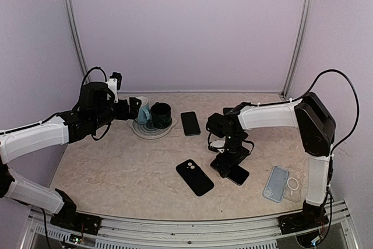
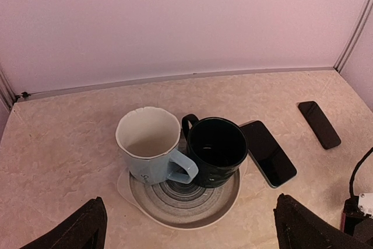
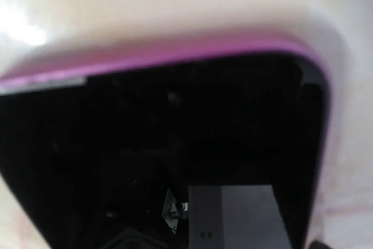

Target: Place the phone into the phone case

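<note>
So the right tool [image 1: 229,165] is nose-down on the pink-edged phone [image 1: 239,175] near the front of the bench [image 1: 116,167]. Its wrist view is basically all dark glass with a strip of pink rim along the top. I can't tell from either angle whether it's spread or pinched on the phone, since the fingers are lost against the black body. My guess is it's working at the phone's edge. A flat slab lying on the bench gives you nothing to grab from straight above, so you need an edge first.

The clear case [image 1: 281,183] lies flat just off to the right, near the phone but not touching. That makes sense to me: it's a short carry once the phone is up.

The left tool [image 2: 195,228] is spread wide and holding nothing. It's hovering by the plate [image 2: 134,202] with the white mug [image 2: 148,141] and the dark mug [image 2: 217,150], and I reckon it's just keeping out of the way.

There are three other phones around. A black one [image 1: 194,177] lies back-up with its cameras showing, left of the action, another [image 1: 190,123] sits beside the plate, and a third lies behind the right arm. Nothing's in the case yet, so it looks like early days.
</note>
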You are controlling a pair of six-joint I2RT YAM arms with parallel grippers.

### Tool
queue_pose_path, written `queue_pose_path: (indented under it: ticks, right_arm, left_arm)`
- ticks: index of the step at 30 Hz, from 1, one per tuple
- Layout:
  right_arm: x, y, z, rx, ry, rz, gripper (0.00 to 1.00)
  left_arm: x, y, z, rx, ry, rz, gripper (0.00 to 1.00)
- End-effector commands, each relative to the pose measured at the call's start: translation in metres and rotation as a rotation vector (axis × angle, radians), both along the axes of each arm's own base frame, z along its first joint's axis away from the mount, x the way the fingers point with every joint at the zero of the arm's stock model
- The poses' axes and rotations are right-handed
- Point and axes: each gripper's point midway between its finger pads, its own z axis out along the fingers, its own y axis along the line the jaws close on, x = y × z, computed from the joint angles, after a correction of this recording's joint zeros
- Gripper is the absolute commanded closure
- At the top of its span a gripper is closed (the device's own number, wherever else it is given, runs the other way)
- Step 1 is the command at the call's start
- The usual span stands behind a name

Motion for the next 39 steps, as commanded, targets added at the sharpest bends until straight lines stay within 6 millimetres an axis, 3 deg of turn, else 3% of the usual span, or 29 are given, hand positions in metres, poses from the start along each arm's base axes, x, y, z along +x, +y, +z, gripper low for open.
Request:
queue_pose_path:
  ticks: [1, 6, 11, 16, 18, 23, 29, 35, 39]
  right_arm:
    - [0.002, 0.019, -0.025, 0.022, 0.020, 0.040, 0.11]
    - [0.002, 0.024, -0.022, 0.021, 0.012, 0.055, 0.12]
    - [-0.004, 0.016, -0.024, 0.004, 0.016, 0.050, 0.36]
    - [0.001, 0.016, -0.006, 0.025, -0.037, 0.037, 0.41]
    - [0.007, 0.019, 0.005, 0.055, -0.079, 0.023, 0.42]
    - [0.014, 0.019, 0.024, 0.136, -0.197, -0.025, 0.47]
    - [0.021, 0.025, 0.042, 0.276, -0.322, -0.108, 0.52]
    - [0.025, 0.025, 0.055, 0.348, -0.421, -0.143, 0.53]
    - [0.027, 0.016, 0.057, 0.324, -0.463, -0.161, 0.53]
  left_arm:
    - [0.001, 0.000, 0.005, -0.007, -0.013, -0.008, 0.01]
    - [0.001, 0.000, 0.004, -0.001, -0.012, -0.005, 0.01]
    - [0.000, -0.001, 0.004, -0.002, -0.012, -0.008, 0.01]
    - [-0.001, -0.006, 0.002, -0.001, -0.006, -0.034, 0.01]
    - [-0.003, -0.014, 0.000, 0.012, 0.000, -0.067, 0.01]
    - [-0.020, -0.061, -0.015, 0.021, 0.049, -0.276, 0.01]
    - [-0.034, -0.100, -0.046, 0.079, 0.127, -0.398, 0.03]
    - [-0.053, -0.141, -0.097, 0.179, 0.315, -0.475, 0.12]
    - [-0.052, -0.152, -0.128, 0.165, 0.443, -0.446, 0.18]
